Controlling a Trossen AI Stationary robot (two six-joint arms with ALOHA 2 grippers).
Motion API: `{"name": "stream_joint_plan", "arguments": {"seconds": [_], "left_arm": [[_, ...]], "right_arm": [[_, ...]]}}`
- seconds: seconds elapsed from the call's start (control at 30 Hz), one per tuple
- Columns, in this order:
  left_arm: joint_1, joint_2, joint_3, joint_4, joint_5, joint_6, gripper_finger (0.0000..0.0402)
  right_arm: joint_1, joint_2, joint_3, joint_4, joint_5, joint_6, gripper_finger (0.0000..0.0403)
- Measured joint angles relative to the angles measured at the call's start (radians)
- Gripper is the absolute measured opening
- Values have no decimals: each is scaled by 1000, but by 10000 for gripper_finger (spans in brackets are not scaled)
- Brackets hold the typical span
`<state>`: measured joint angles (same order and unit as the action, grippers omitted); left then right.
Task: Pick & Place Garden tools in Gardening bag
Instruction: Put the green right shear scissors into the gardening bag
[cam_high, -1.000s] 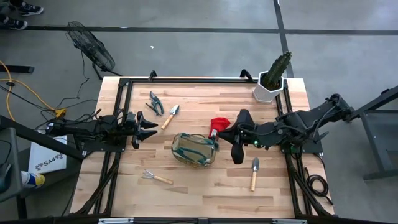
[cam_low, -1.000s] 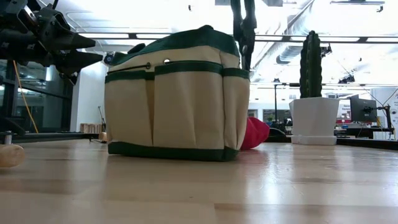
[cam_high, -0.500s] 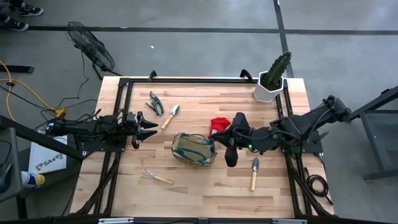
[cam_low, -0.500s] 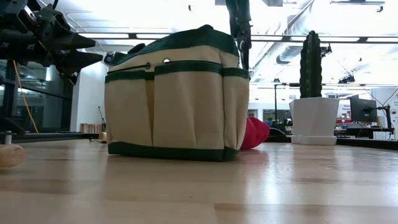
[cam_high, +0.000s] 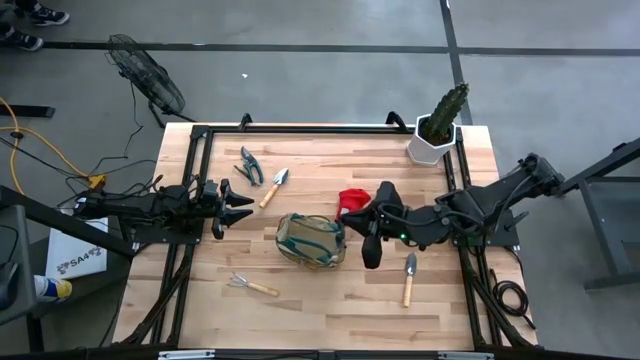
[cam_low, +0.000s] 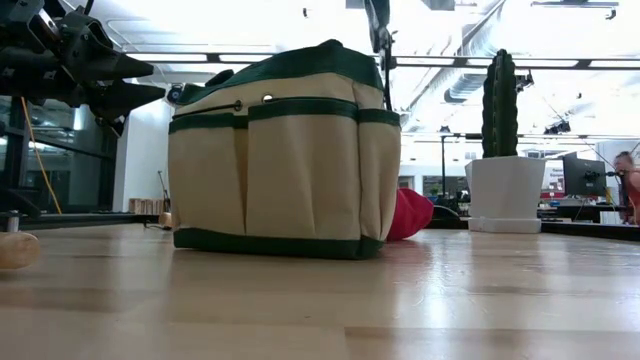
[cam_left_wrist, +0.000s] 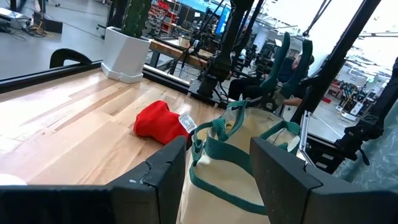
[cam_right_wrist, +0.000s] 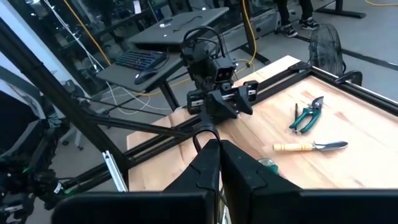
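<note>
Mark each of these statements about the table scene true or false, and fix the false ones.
1. The red glove-like piece lies inside the gardening bag. False: it lies on the table beside the bag.
2. The left hand is open. True.
3. The hand rake rests in the plant pot. False: it lies on the table.
4. The right hand is shut. True.
5. A pair of pruning shears lies beside a trowel. True.

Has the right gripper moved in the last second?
Yes. In the high view, the right gripper has swung toward the bag and away from the trowel on its outer side; its fingers are closed.
</note>
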<state>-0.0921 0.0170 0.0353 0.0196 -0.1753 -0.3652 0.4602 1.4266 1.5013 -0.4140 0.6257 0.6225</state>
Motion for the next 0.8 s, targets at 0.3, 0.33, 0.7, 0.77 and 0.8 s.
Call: {"name": "stream_joint_plan", "arguments": {"seconds": [0.3,0.33,0.7,0.77,0.8], "left_arm": [[0,0,0,0,0,0,174],[0,0,0,0,0,0,174],[0,0,0,0,0,0,174],[0,0,0,0,0,0,174],[0,0,0,0,0,0,174]], "right_arm": [[12,39,-1,-9,12,14,5],[12,46,-1,-7,14,20,5],[20,54,-1,-50,46,67,5],[20,54,-1,-71,47,86,5],[21,54,-1,-88,46,97,5]]}}
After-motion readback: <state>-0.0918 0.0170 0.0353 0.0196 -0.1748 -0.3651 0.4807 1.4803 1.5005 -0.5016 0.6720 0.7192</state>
